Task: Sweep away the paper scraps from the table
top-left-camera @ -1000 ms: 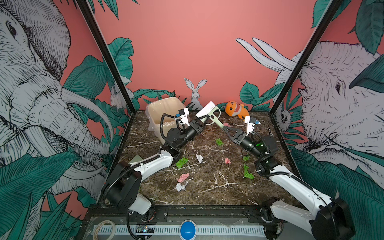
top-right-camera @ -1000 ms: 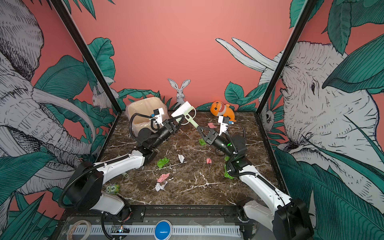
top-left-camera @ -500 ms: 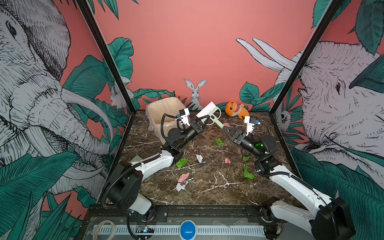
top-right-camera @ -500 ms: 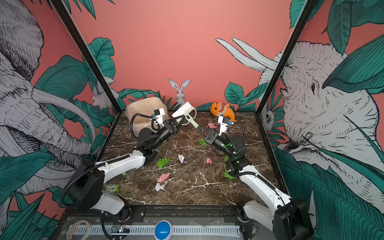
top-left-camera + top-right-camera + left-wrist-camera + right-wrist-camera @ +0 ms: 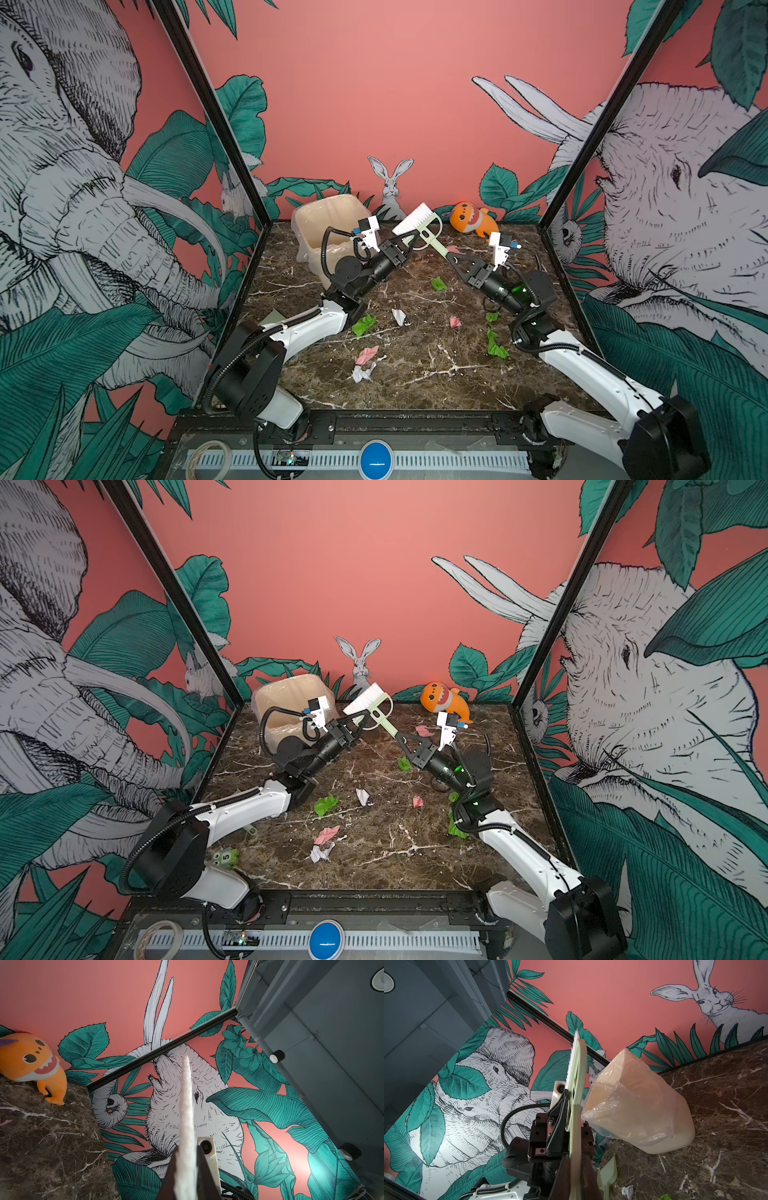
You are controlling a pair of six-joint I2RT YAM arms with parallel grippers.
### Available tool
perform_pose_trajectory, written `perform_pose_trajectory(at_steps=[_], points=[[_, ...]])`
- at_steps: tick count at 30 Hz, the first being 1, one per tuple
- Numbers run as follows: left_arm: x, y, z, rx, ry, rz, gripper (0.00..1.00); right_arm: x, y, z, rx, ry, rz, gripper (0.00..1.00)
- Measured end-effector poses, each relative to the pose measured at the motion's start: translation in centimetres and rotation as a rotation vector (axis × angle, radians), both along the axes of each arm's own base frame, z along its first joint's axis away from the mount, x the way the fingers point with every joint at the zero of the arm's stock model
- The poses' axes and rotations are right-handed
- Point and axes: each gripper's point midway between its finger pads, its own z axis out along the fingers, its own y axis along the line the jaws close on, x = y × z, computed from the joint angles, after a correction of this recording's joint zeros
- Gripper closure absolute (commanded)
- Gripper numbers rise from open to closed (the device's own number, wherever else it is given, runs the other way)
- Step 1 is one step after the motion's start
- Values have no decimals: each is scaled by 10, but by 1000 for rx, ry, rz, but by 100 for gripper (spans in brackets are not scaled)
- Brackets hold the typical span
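A pale green brush [image 5: 417, 217] with white bristles hangs in the air at the back middle, between both grippers. My left gripper [image 5: 409, 242] is shut on its head, and the bristles [image 5: 186, 1095] stick out between the fingers. Shut on the brush's handle [image 5: 577, 1076] is my right gripper [image 5: 451, 259]. Several paper scraps lie on the dark marble table [image 5: 432, 376] below. Among them are a green one [image 5: 364, 325], a white one [image 5: 399, 316], a pink one [image 5: 455, 321] and a pink-and-white pair [image 5: 364, 363] nearer the front.
A cream bin [image 5: 328, 220] lined with a plastic bag stands at the back left. An orange plush shark [image 5: 473, 220] sits at the back right. The pale green dustpan [image 5: 607, 1172] lies on the table by the left arm. Black frame posts stand at the corners.
My right gripper's jaws have closed onto the brush handle. Both arms and the brush have stayed almost where they were.
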Motion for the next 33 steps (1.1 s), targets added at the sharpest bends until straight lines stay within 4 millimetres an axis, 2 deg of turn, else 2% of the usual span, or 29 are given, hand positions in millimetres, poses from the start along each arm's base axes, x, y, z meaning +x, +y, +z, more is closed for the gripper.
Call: perform_pose_trajectory(at_steps=[4, 6, 8, 11, 17, 21, 25, 27, 30, 33], points=[[-1, -1, 0, 2, -1, -6, 100, 0, 0, 0, 0, 0, 2, 100], [-1, -1, 0, 3, -2, -9, 84, 0, 0, 0, 0, 1, 2, 100], [-1, -1, -2, 11, -4, -6, 62, 0, 0, 1, 1, -2, 3, 100], [0, -3, -7, 32, 9, -6, 45, -1, 0, 2, 2, -4, 2, 100], [1, -4, -16, 86, 25, -1, 24, 3, -15, 4, 14, 16, -39, 100], [-7, 0, -11, 123, 10, 5, 16, 7, -30, -1, 11, 36, -84, 100], [-24, 14, -7, 239, -1, 30, 12, 10, -49, -12, -24, 84, -138, 100], [-36, 27, -8, 321, 0, 62, 11, 9, -58, -16, -53, 100, -168, 100], [-58, 58, -11, 454, 10, 137, 11, 4, -72, -24, -105, 122, -210, 100], [-78, 93, -28, 589, 63, 219, 10, 1, -83, -34, -148, 151, -238, 100]])
